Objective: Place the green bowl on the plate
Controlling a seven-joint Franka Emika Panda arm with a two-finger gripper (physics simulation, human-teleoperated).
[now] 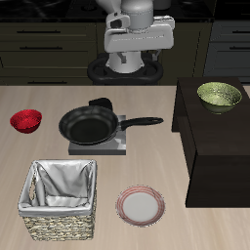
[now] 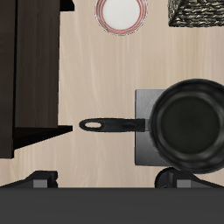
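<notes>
Nearest the worktop's front edge sits a woven basket with a pale cloth lining, and just beside it along that edge lies the plate, flat, white-grey in the middle with a pinkish-red rim. Nothing rests on the plate; in the wrist view the plate shows bare, with a corner of the basket close by.

Farther back, near the middle of the worktop, a black frying pan stands on a grey square stove plate. Its handle runs roughly parallel to the front edge, pointing toward a dark cabinet block that stands on the worktop. In the wrist view the pan and its handle lie the same way, the handle tip reaching toward the cabinet but apart from it.

On top of the dark cabinet, at its back end, sits the green bowl, upright, mouth facing up, its pale speckled inside showing. Being round, it has no long axis. It is well apart from the plate, which lies below near the cabinet's front end.

A small red bowl sits near the opposite side edge of the worktop, level with the pan.

The robot arm stands at the worktop's back edge. The gripper holds nothing; two dark fingers show only as tips, set far apart, so the claw is wide.
</notes>
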